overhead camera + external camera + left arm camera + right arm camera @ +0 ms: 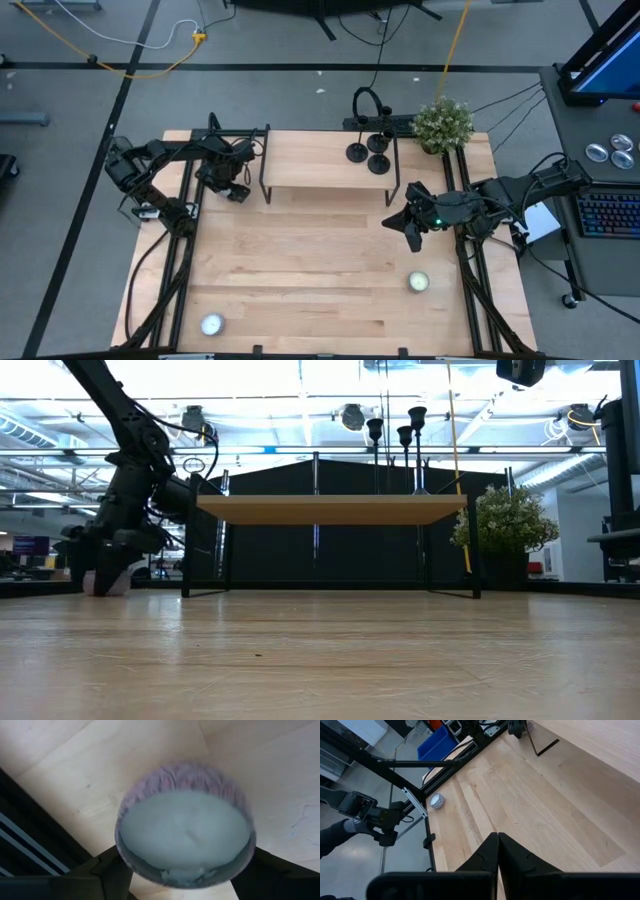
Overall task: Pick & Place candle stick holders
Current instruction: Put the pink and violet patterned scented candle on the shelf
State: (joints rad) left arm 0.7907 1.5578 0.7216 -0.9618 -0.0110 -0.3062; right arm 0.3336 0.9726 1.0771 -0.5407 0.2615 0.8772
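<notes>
Three black candle stick holders (378,143) stand on their disc bases on the right end of a raised wooden shelf (320,172). Their stems show above it in the low view (405,450). My left gripper (236,190) is at the shelf's left end, low over the table (105,575). It is shut on a round white candle in a pale pink cup (186,827). My right gripper (400,224) is shut and empty (497,847), hovering just right of the table's middle, in front of the shelf. My left gripper pinches the candle cup's round wall (125,857) between its two fingers, one on each opposite side. The fingers come from above, pointing down. The cup sits upright with its wax face up. In the low view its bottom (108,590) is at table height; whether it rests there I cannot tell.
Two more small candles lie on the table, one at the near right (418,282) and one at the near left (211,324), also in the right wrist view (436,800). A potted plant (443,122) stands at the far right corner. A dark-gloved hand (335,837) shows beyond the table's edge.
</notes>
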